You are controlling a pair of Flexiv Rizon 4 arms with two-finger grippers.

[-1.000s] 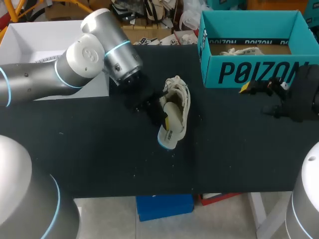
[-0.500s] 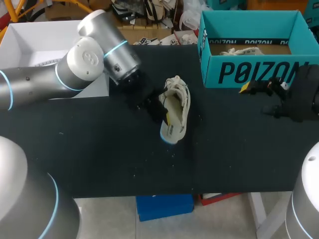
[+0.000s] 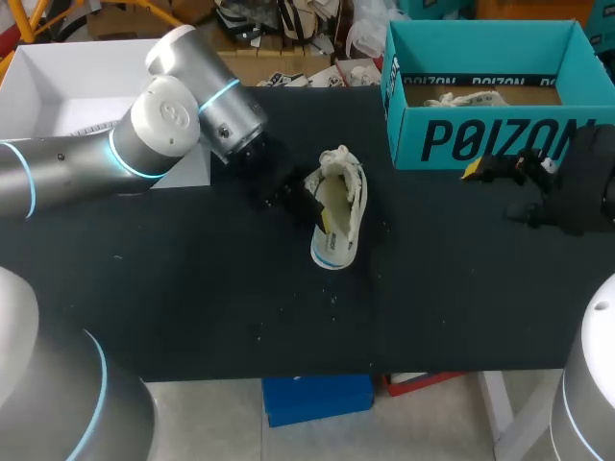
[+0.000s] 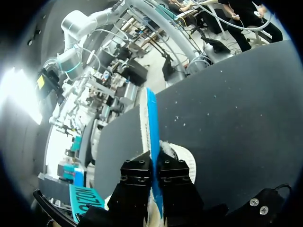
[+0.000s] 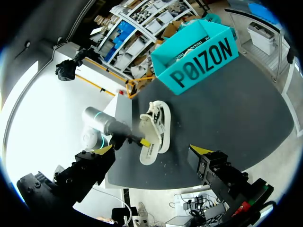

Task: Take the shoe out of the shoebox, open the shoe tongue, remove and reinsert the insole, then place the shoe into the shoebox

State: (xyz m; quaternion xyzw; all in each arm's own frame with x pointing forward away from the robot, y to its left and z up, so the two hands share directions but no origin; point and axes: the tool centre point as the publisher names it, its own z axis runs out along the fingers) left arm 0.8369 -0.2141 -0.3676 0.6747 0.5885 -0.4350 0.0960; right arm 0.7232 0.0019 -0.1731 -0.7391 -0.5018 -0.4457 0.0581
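A white laced shoe (image 3: 346, 187) lies on the black table (image 3: 192, 288), left of the teal shoebox (image 3: 480, 139). My left gripper (image 3: 312, 213) is shut on a thin white insole with a blue edge (image 3: 330, 252). The insole lies along the shoe's opening, its heel end sticking out toward the table's front. In the left wrist view the insole (image 4: 150, 127) stands edge-on between the closed fingers of my left gripper (image 4: 154, 163), with the shoe (image 4: 183, 158) just beside them. My right gripper (image 3: 500, 175) stands open in front of the shoebox, apart from the shoe (image 5: 158, 118).
A white open box (image 3: 58, 86) sits at the table's far left, under my left arm. The shoebox (image 5: 199, 54) holds the other white shoe. Bare black table lies in front of the shoe and between the shoe and my right gripper (image 5: 151, 151).
My left gripper has moved forward and down with the insole. The insole's blue end has slid closer to the shoe. The right arm has kept still.
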